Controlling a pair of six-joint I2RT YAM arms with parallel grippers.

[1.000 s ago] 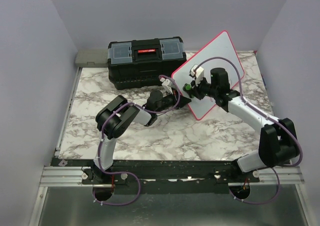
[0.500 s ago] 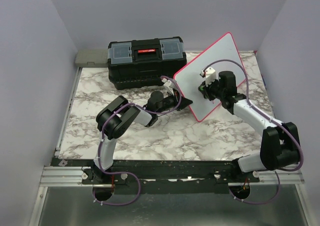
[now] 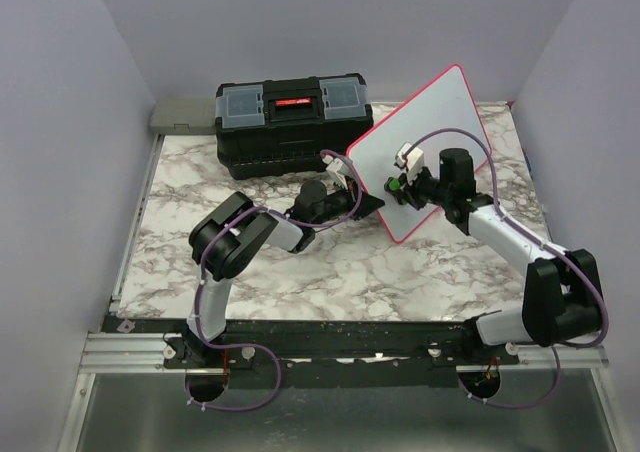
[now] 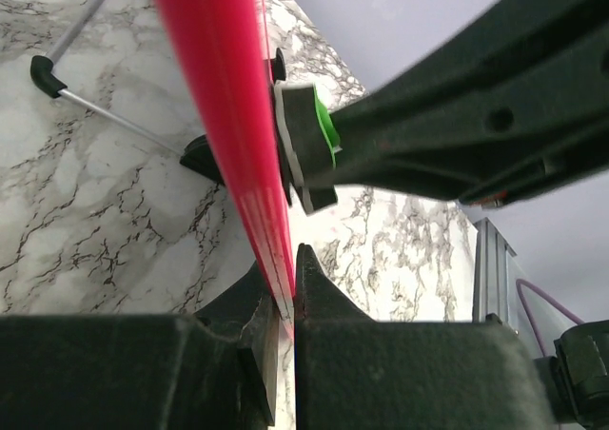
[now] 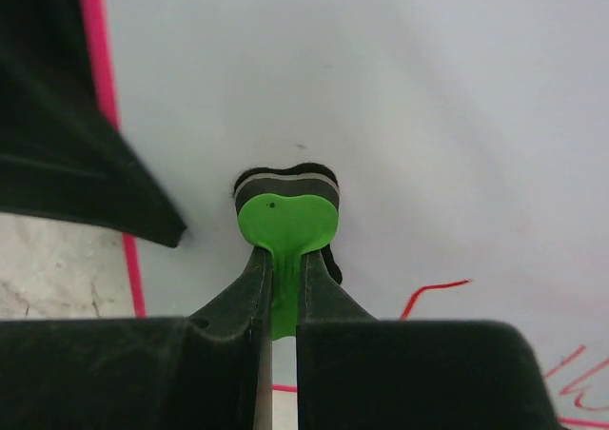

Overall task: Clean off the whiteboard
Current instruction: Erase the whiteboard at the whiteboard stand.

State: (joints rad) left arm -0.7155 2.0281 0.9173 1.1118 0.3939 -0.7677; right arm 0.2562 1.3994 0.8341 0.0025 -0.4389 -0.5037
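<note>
The whiteboard (image 3: 440, 112) stands tilted up on edge, its white face toward the right arm. My left gripper (image 3: 362, 204) is shut on its pink-red rim (image 4: 228, 116) at the lower left edge, and the jaws (image 4: 288, 278) pinch the thin edge. My right gripper (image 3: 402, 186) is shut on the handle of a green eraser (image 5: 285, 223), whose dark pad is pressed flat on the board face (image 5: 381, 87). The eraser (image 4: 324, 130) also shows against the board in the left wrist view. Red handwriting (image 5: 433, 292) remains at the lower right of the eraser.
A black toolbox (image 3: 290, 122) sits at the back of the marble table (image 3: 200, 202), just left of the board. A grey flat object (image 3: 183, 115) lies at the back left corner. The board's wire stand with black feet (image 4: 43, 68) sticks out behind it.
The right gripper has carried the eraser right across the board face, then back left and lower. The left gripper keeps its hold on the rim.
</note>
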